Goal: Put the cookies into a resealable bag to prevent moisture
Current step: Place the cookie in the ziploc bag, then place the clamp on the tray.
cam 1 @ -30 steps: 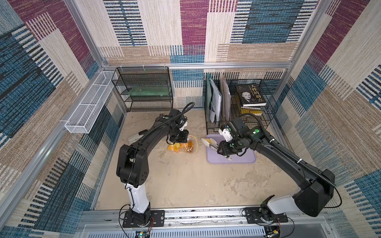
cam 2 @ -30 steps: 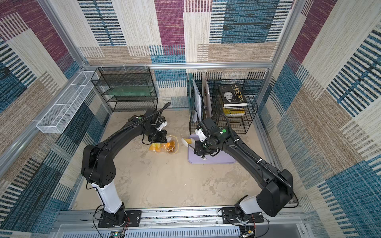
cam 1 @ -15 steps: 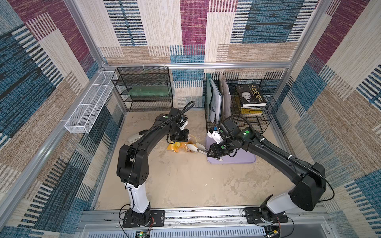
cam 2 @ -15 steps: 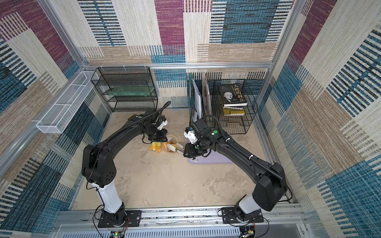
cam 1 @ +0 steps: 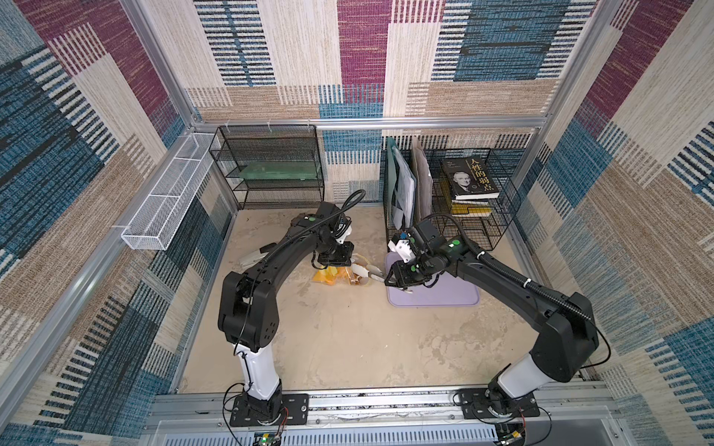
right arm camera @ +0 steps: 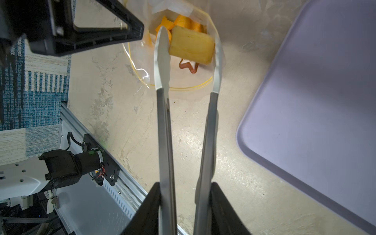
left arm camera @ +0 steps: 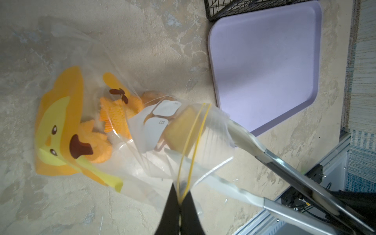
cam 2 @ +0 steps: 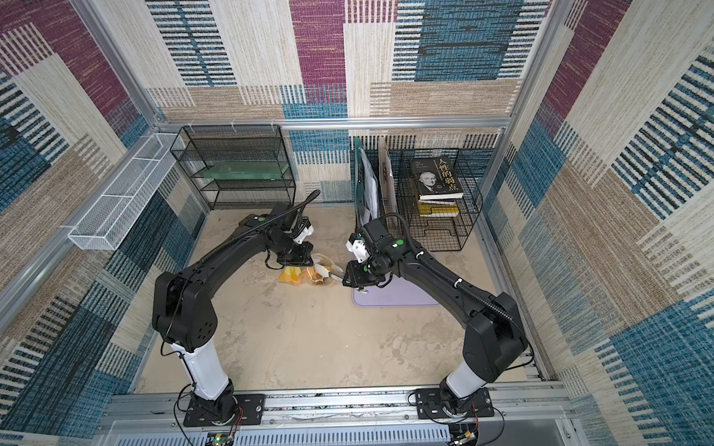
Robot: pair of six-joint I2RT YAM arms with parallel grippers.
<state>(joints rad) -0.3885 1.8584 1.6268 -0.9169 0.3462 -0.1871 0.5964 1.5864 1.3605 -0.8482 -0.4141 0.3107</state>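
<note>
Most cookies lie in the bag, its rim pinched by the left fingers, while the right fingers clamp tongs holding seemingly the last cookie at its mouth; sealing remains.

The clear resealable bag, printed with a yellow duck, lies on its side just beside the lilac tray, with its mouth open toward the tray. Orange fish-shaped cookies lie inside, and a pale square cookie sits at the mouth.
</note>
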